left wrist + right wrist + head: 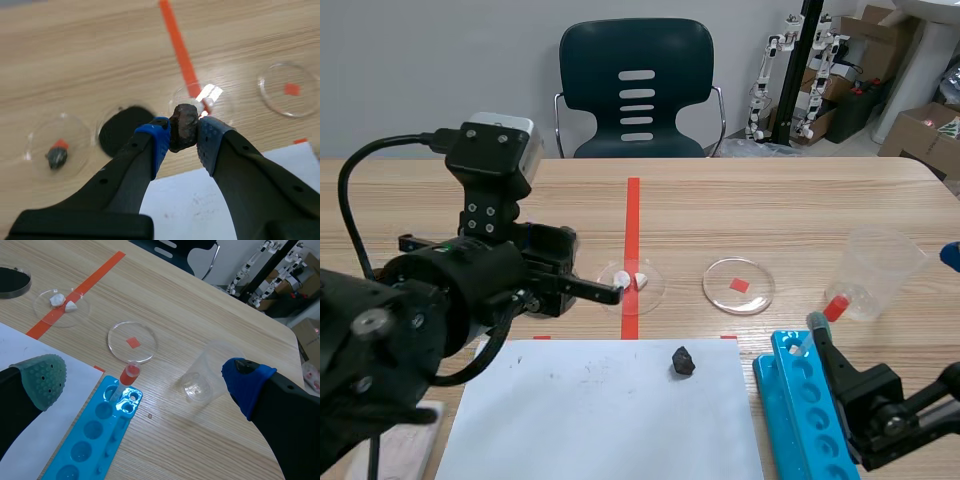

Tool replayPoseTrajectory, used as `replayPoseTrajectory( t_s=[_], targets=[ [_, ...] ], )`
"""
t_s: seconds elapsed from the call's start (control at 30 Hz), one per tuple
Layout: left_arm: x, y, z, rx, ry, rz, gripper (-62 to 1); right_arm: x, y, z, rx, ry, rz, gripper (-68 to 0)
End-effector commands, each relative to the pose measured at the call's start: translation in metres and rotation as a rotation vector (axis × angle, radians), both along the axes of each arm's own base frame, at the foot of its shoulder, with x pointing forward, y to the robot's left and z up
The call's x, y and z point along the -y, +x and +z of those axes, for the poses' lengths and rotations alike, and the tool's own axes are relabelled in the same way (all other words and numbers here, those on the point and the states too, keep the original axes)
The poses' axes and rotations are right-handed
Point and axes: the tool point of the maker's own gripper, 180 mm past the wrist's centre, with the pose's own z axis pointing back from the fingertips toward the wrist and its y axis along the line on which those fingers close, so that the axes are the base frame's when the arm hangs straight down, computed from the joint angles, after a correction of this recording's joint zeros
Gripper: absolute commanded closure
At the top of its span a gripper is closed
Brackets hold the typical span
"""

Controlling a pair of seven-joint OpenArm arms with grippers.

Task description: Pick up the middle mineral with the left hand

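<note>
Left jaws clamped on mineral (183, 127) | right jaws apart | pads (159, 142) hide mineral's sides

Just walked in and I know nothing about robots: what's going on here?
The left gripper is shut on a small dark brown lumpy mineral, holding it near a clear round dish of white pieces on the wooden table. The right gripper sits open beside a blue plastic tube rack, holding nothing. A small black stone lies on the white paper sheet.
</note>
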Motion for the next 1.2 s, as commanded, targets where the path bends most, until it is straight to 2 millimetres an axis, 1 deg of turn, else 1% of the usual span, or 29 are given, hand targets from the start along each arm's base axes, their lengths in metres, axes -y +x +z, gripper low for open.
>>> replayPoseTrajectory(
  t_s=[0.0, 0.13, 0.3, 0.4, 0.47, 0.57, 0.83, 0.9, 1.03, 1.17],
  targets=[
    [0.008, -0.006, 0.012, 0.061, -0.01, -0.075, -11.9, -0.001, 0.005, 0.011, 0.04, 0.009, 0.0, -67.9],
    [0.027, -0.031, 0.028, 0.159, -0.063, -0.273, -11.9, -0.001, 0.005, 0.011, 0.04, 0.009, 0.0, -67.9],
    [0.043, -0.067, 0.039, 0.213, -0.115, -0.506, -11.9, -0.001, 0.005, 0.011, 0.039, 0.009, 0.0, -67.9],
    [0.047, -0.087, 0.045, 0.235, -0.136, -0.613, -11.9, -0.001, 0.005, 0.011, 0.04, 0.009, 0.0, -67.9],
    [0.045, -0.094, 0.048, 0.251, -0.14, -0.637, -11.9, -0.001, 0.005, 0.011, 0.04, 0.009, 0.0, -67.9],
    [0.036, -0.096, 0.052, 0.274, -0.145, -0.626, -11.9, -0.001, 0.005, 0.011, 0.039, 0.009, 0.0, -67.9],
    [0.003, -0.087, 0.053, 0.295, -0.123, -0.512, -11.9, -0.001, 0.005, 0.011, 0.04, 0.009, 0.0, -67.9],
    [-0.003, -0.086, 0.056, 0.307, -0.131, -0.496, -11.9, -0.001, 0.005, 0.011, 0.039, 0.009, 0.0, -67.9],
    [-0.012, -0.089, 0.062, 0.32, -0.151, -0.501, -11.9, -0.001, 0.005, 0.011, 0.039, 0.009, 0.0, -67.9],
    [-0.02, -0.09, 0.063, 0.314, -0.154, -0.496, -11.9, -0.001, 0.005, 0.011, 0.04, 0.009, 0.0, -67.9]
  ],
)
